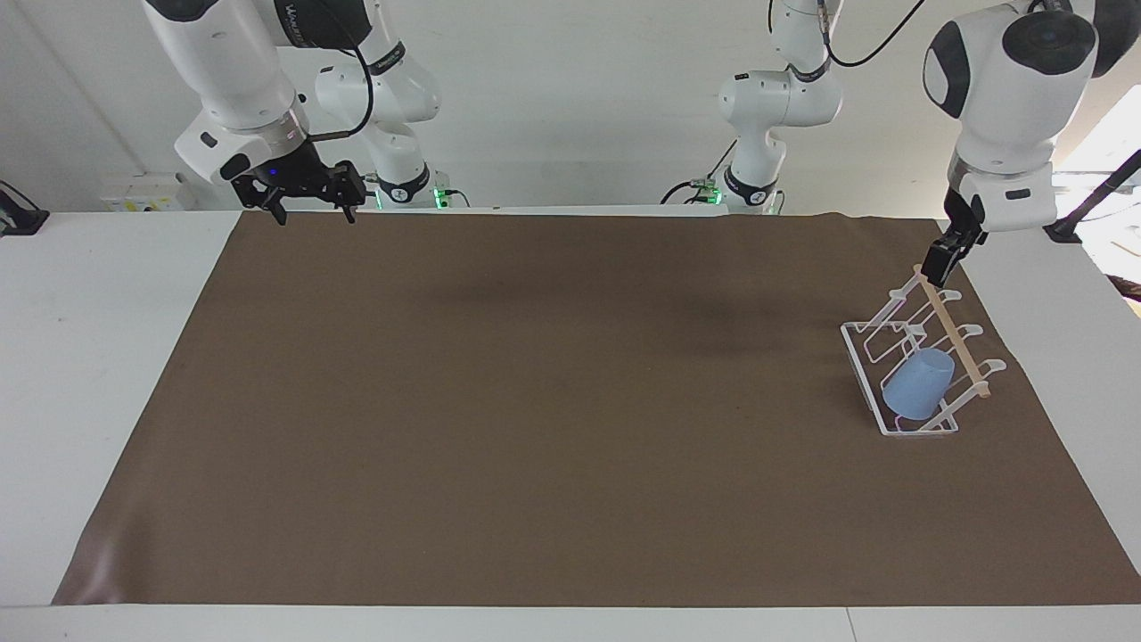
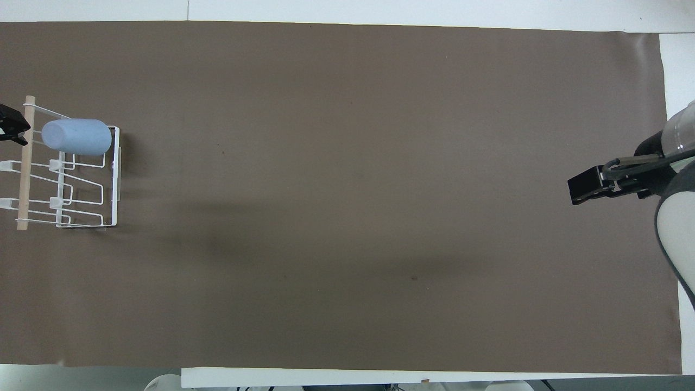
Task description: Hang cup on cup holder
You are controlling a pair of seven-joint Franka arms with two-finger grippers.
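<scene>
**Cup sitting on rack, left arm standing clear**

Brown matting (image 1: 535, 401) is covering most of a white table (image 1: 98, 357), and nothing but the rack is standing on it. At the left arm's end the rack (image 1: 863, 370) is resting on its rectangular base, prongs slanting up toward a thin wooden rod (image 1: 954, 334). The cup (image 1: 918, 383) is sitting tilted over the prong farthest from the robots, mouth down the slope and closed end pointing up toward the rod; in the overhead view the cup (image 2: 76, 137) is covering that end prong of the rack (image 2: 115, 179). No gripper is touching it.

The left gripper (image 1: 943, 260) is hanging over the rod's end nearest the robots, empty; I cannot tell how its jaws are standing. Only its tip (image 2: 13, 126) is showing at the overhead edge. The right gripper (image 1: 307, 189) is waiting over the matting's edge at the right arm's end, jaws apart and holding nothing, as the overhead view (image 2: 589, 185) is also suggesting.

Judgement: hanging is looking done; what is left is going back to the cup with the left arm. Doing that well is meaning coming in with care, since the gripper appears close to the rod and a sideways brush could be jogging the light rack and tipping the cup off.

Containers: the cup's inside is not showing. The other prongs are carrying nothing.
</scene>
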